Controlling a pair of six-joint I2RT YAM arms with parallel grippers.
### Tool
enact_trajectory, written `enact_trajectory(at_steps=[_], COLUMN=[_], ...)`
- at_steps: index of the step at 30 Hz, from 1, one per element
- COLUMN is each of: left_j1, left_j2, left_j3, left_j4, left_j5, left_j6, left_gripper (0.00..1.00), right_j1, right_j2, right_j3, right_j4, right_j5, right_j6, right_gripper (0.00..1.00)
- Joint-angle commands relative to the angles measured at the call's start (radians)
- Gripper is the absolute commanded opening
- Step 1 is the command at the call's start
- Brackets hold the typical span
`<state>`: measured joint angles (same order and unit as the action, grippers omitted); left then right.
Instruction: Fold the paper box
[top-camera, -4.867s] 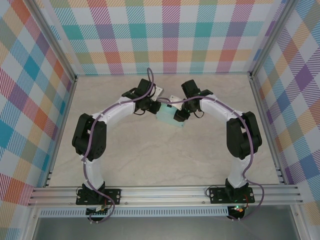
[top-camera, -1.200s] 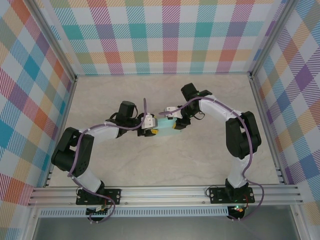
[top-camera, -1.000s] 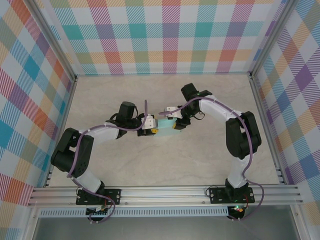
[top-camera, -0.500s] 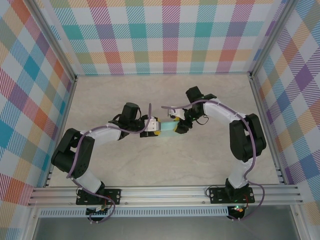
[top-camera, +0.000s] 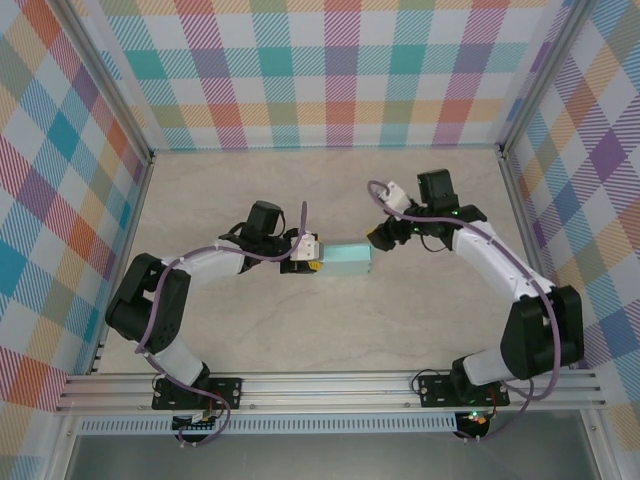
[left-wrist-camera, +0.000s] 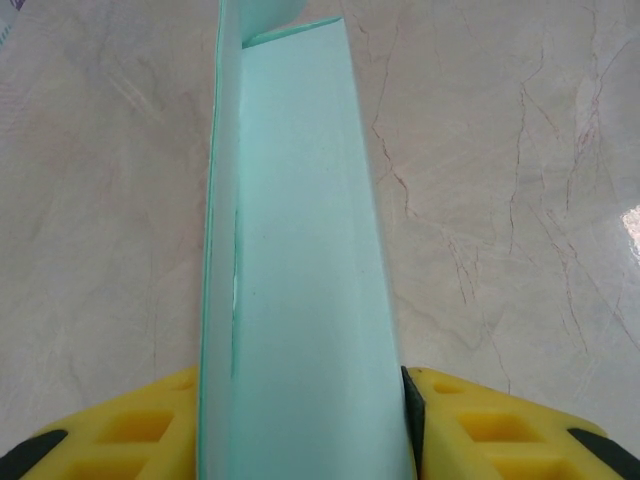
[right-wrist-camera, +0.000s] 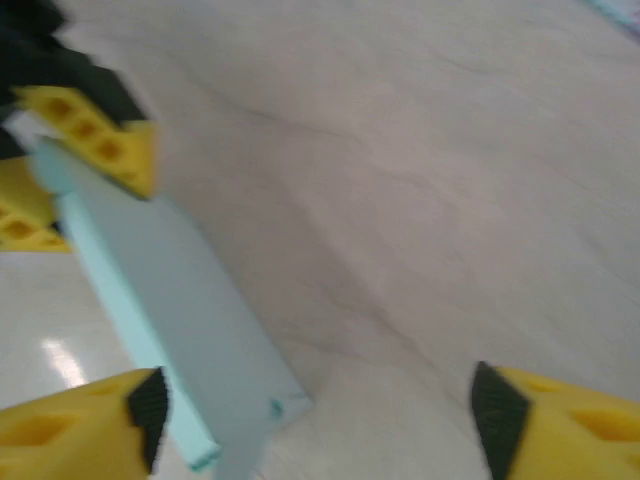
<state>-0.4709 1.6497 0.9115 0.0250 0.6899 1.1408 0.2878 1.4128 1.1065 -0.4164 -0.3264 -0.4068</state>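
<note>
The paper box (top-camera: 346, 260) is a pale mint folded card, lying low over the middle of the table. My left gripper (top-camera: 318, 258) is shut on its left end. In the left wrist view the paper box (left-wrist-camera: 300, 250) runs straight away from me, pinched between the yellow fingers (left-wrist-camera: 490, 430). My right gripper (top-camera: 379, 236) is open, just right of the box's far end and apart from it. In the blurred right wrist view the paper box (right-wrist-camera: 170, 290) slants to the lower left, its near end in view between the wide-open jaws of the right gripper (right-wrist-camera: 315, 410); the left gripper's yellow fingers (right-wrist-camera: 100, 140) hold its far end.
The beige marble table top (top-camera: 300, 330) is walled by plaid panels on the left (top-camera: 60, 200), back (top-camera: 330, 70) and right (top-camera: 590, 200). An aluminium rail (top-camera: 330, 385) runs along the near edge with both arm bases on it.
My right gripper has opened, let go of the paper box and pulled back to the right. The left gripper keeps its hold and has shifted toward the near edge.
</note>
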Motion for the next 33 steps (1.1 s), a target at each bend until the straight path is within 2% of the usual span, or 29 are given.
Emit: enact_trajectory(at_steps=[1, 2, 4, 5, 8, 11, 14, 16, 18, 19, 22, 25, 29, 30, 33], left_j1=[-0.012, -0.011, -0.013, -0.014, -0.015, -0.015, -0.018, -0.019, -0.023, -0.025, -0.028, -0.028, -0.030, -0.030, -0.031], left_j2=[0.030, 0.031, 0.033, 0.037, 0.047, 0.047, 0.047, 0.049, 0.048, 0.048, 0.055, 0.066, 0.079, 0.084, 0.086], left_j3=[-0.009, -0.007, 0.005, 0.011, 0.032, 0.035, 0.038, 0.040, 0.041, 0.040, 0.047, 0.066, 0.086, 0.090, 0.092], left_j4=[-0.121, -0.122, -0.123, -0.131, -0.154, -0.159, -0.161, -0.166, -0.166, -0.167, -0.173, -0.197, -0.223, -0.228, -0.239], left_j5=[-0.006, -0.009, -0.012, -0.014, -0.030, -0.035, -0.037, -0.039, -0.039, -0.039, -0.043, -0.046, -0.051, -0.053, -0.060], left_j6=[-0.016, -0.023, -0.037, -0.038, -0.035, -0.034, -0.033, -0.035, -0.034, -0.035, -0.042, -0.042, -0.044, -0.044, -0.041], left_gripper=[0.44, 0.44, 0.44, 0.44, 0.45, 0.45, 0.45, 0.45, 0.45, 0.45, 0.46, 0.46, 0.46, 0.46, 0.46], right_j1=[-0.077, -0.120, -0.182, -0.196, -0.229, -0.233, -0.235, -0.234, -0.231, -0.231, -0.226, -0.182, -0.082, -0.057, -0.030], right_j2=[-0.065, -0.059, -0.056, -0.061, -0.045, 0.051, 0.121, 0.155, 0.189, 0.195, 0.198, 0.159, 0.098, 0.080, 0.051], right_j3=[0.026, 0.035, -0.010, -0.049, -0.129, -0.135, -0.127, -0.110, -0.086, -0.083, -0.086, -0.094, -0.126, -0.144, -0.174], right_j4=[-0.022, -0.106, -0.148, -0.150, -0.137, -0.122, -0.067, -0.033, -0.040, -0.035, -0.027, -0.086, -0.088, -0.059, 0.013], right_j5=[0.227, 0.160, -0.055, -0.120, -0.335, -0.541, -0.613, -0.651, -0.687, -0.696, -0.730, -0.625, -0.390, -0.312, -0.181], right_j6=[0.612, 0.673, 0.647, 0.635, 0.628, 0.643, 0.695, 0.734, 0.718, 0.705, 0.668, 0.547, 0.411, 0.392, 0.390], right_gripper=[0.83, 0.78, 0.68, 0.64, 0.56, 0.53, 0.51, 0.45, 0.43, 0.43, 0.53, 0.60, 0.56, 0.54, 0.46])
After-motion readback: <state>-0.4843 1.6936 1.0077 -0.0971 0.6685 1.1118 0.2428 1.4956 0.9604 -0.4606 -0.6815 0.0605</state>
